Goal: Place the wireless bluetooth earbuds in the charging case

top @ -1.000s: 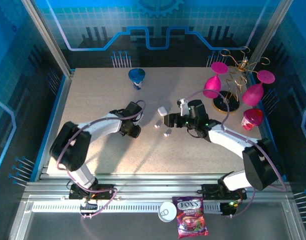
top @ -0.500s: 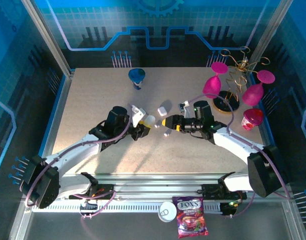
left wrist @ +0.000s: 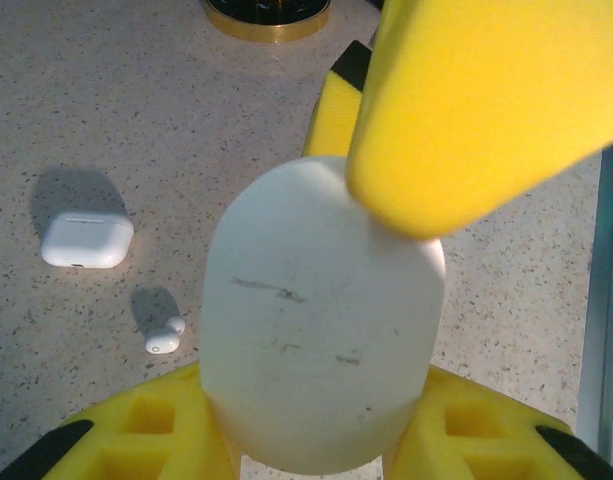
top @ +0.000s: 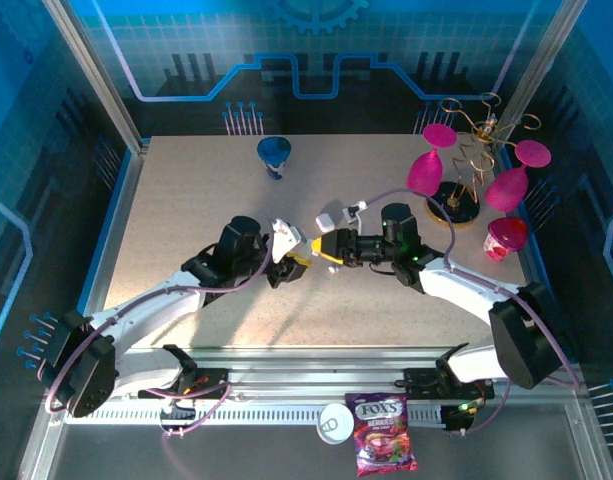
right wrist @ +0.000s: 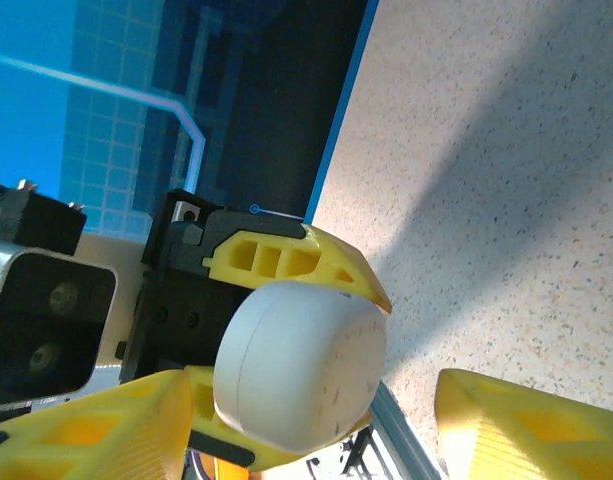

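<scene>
Both grippers have drawn together since half a second ago, and they now meet over the middle of the bench [top: 186, 200]. The left gripper [top: 292, 258] is pinching one charging case [left wrist: 316, 320], a white pebble with faint scuffs, its yellow fingers [left wrist: 136, 430] pressed to either side of the lower end. The right gripper [top: 326, 247] is spread wide; one of its fingers [left wrist: 486, 100] touches the case's upper end, while the other stands well clear (the right wrist view shows the gap plainly).

Cases number two. The second case [top: 326, 220] lies shut on the bench, just on the far side of the meeting grippers. Of the earbuds I can count two: both lying on the bench near that second case, apart from it and outside both cases.

Farther out, one blue glass [top: 275, 153] stands near the far edge. Toward the far right corner is one gold wire stand [top: 466, 165] with two pink glasses [top: 424, 175] hanging on it, and a third pink cup [top: 506, 237] sits by the right edge. Off the bench, on the near rail, lie one sweets bag [top: 384, 445] and one white lid [top: 336, 424].
</scene>
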`<action>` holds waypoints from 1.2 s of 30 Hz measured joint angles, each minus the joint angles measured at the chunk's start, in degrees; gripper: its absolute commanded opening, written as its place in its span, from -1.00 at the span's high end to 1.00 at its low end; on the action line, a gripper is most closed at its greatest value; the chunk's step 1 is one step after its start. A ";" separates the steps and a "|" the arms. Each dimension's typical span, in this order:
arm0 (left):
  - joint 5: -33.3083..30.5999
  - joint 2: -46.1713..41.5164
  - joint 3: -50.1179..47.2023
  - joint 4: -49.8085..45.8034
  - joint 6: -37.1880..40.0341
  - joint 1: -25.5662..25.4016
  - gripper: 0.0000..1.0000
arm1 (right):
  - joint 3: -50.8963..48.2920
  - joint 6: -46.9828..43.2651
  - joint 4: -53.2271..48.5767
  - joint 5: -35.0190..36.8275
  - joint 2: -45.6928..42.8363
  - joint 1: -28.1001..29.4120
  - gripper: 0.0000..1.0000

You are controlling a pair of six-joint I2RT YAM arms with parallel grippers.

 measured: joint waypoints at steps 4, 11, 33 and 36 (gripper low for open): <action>-1.51 -0.02 0.00 -1.22 1.22 -0.44 0.42 | 0.94 -0.46 -1.18 0.11 0.46 0.48 0.46; -3.23 -0.98 -1.20 -0.76 1.62 -0.74 0.25 | 1.53 -1.07 -3.32 0.44 0.42 0.50 0.79; -2.19 -6.84 -12.57 39.15 -13.88 -1.11 -0.86 | -3.61 20.44 12.66 0.00 -14.62 -4.17 0.75; 0.07 -4.46 -12.57 45.81 -16.55 -1.11 -0.85 | -3.61 23.19 13.51 0.04 -17.94 -4.50 0.73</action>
